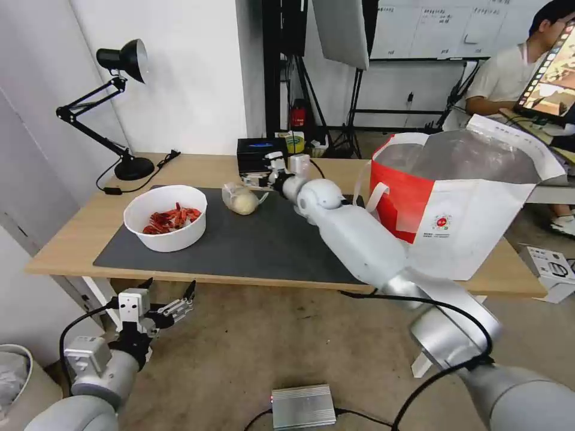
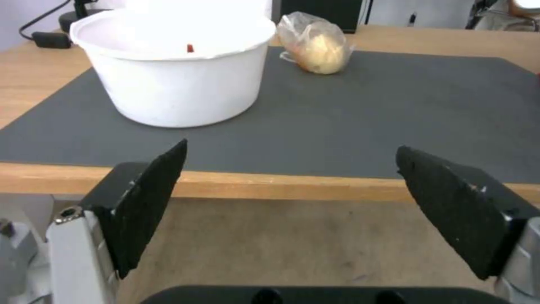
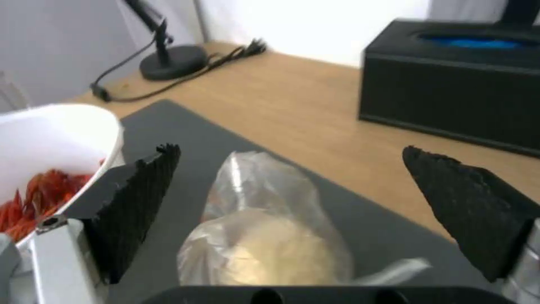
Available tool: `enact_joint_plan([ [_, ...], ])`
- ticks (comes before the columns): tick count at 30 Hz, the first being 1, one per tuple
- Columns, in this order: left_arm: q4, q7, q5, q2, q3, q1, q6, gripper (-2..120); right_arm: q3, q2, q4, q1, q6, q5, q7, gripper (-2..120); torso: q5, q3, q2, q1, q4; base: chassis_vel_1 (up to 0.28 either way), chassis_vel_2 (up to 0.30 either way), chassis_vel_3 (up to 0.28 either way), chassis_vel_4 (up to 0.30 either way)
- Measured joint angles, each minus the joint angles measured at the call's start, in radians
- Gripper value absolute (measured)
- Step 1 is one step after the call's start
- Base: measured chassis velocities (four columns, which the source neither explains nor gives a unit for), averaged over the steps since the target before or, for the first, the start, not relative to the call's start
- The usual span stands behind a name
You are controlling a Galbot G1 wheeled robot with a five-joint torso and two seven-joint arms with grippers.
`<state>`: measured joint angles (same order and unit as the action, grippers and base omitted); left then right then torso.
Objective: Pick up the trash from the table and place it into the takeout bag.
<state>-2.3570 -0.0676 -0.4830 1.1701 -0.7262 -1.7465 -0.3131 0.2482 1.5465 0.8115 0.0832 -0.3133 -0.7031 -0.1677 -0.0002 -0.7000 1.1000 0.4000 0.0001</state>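
A: Quick pass. Where's the right gripper (image 3: pixel 292 202)?

B: Out over the far side of the dark mat (image 1: pixel 239 239), just beside the knotted clear bag (image 1: pixel 242 199) with the pale lump. Jaws wide apart, nothing between them yet. In the right wrist view the bag sits low between the two black pads, so I'd call it lined up for a grasp, not touching as far as I can tell.

A: Left gripper (image 1: pixel 171 299)?

B: Parked above tabletop height, short of the near edge of the tabletop (image 1: pixel 78 239), in front of the white bowl (image 1: pixel 166 216). Jaws apart, empty. Idle.

A: Trash status?

B: Bowl of red scraps sits on the mat's left part. Knotted bag is on the mat's far edge, near the black tissue box (image 1: pixel 260 154). Both on the tabletop, neither picked up. No clamshell tray or crumpled tissue anywhere on the tabletop that I can see.

A: Could those be in the takeout bag (image 1: pixel 461 203)?

B: Can't tell. It stands open at the tabletop's right end, foil lining up, but the inside is hidden from the head view. So I'd judge part of the job may be done, no proof.

A: What's left, then?

B: At least two items: knotted bag first, by the look of it, then the bowl. Bowl looks like the harder one, open with loose scraps, so it could spill if tipped.

A: Anything else?

B: Desk lamp (image 1: pixel 123 108) at the far left, clear of the work.
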Motion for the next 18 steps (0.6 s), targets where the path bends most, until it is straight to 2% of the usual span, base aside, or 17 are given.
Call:
enact_joint_plan([
  [4,-0.004,0.0,0.012,0.008,0.009,-0.002,0.001,100,0.016,0.032,-0.083,-0.022,0.009,0.042,-0.062,100,0.0,0.0,0.0,0.0,0.0001,0.0,0.0,0.0,0.0],
  [18,-0.014,0.001,0.025,0.019,0.02,-0.016,0.007,100,0.092,0.029,-0.181,-0.029,0.051,0.101,-0.189,100,0.0003,0.0,0.0,0.0,-0.0002,0.0,0.0,0.0,0.0],
])
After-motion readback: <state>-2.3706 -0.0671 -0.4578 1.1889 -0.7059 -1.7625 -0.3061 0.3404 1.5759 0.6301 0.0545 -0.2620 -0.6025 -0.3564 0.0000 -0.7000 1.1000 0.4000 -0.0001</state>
